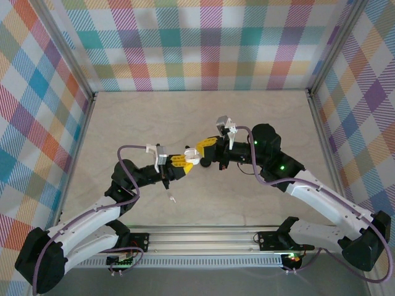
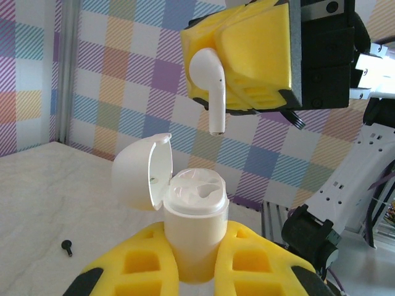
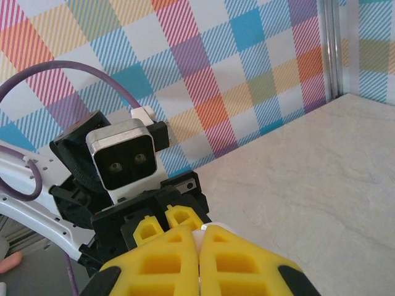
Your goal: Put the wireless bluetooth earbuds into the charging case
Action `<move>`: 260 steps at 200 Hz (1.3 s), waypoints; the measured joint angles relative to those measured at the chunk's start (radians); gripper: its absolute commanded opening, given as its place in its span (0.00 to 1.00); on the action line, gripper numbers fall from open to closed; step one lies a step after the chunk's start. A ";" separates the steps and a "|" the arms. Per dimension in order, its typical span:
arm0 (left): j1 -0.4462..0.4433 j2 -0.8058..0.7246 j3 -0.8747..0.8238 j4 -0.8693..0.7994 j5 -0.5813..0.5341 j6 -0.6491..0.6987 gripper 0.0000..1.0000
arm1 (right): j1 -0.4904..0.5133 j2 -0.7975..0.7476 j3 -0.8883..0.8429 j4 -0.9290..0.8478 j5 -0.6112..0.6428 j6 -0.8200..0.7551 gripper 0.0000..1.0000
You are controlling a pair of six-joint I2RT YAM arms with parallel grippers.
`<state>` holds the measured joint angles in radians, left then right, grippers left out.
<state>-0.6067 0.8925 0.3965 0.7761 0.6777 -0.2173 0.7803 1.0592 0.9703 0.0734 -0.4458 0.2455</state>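
Charging case [image 2: 194, 222] clamped upright in the closed jaws of the left gripper [image 2: 196, 262], lid swung open to one side, raised over the middle of the tabletop [image 2: 43, 185]. White earbud [image 2: 210, 83] pinched in the narrow jaws of the right gripper [image 3: 200, 237], stem down, just above the open case, not touching. Black earbud [image 2: 66, 247] lying on the tabletop, well apart. Small white piece [image 1: 171, 198] toward the near edge, too tiny to identify.
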 measured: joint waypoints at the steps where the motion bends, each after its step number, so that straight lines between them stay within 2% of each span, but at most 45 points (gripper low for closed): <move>1: 0.000 0.000 0.000 0.000 0.000 0.000 0.00 | 0.000 0.000 0.000 0.001 0.000 0.000 0.07; 110: 0.000 -0.020 0.001 0.016 -0.017 -0.030 0.00 | 0.000 0.022 -0.032 0.055 -0.013 0.008 0.07; 260: 0.000 -0.021 0.005 0.002 -0.043 -0.030 0.00 | -0.001 0.025 -0.079 0.134 -0.023 0.103 0.07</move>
<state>-0.6071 0.8715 0.4011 0.7776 0.6350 -0.2470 0.7795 1.0840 0.8913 0.2073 -0.4686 0.3481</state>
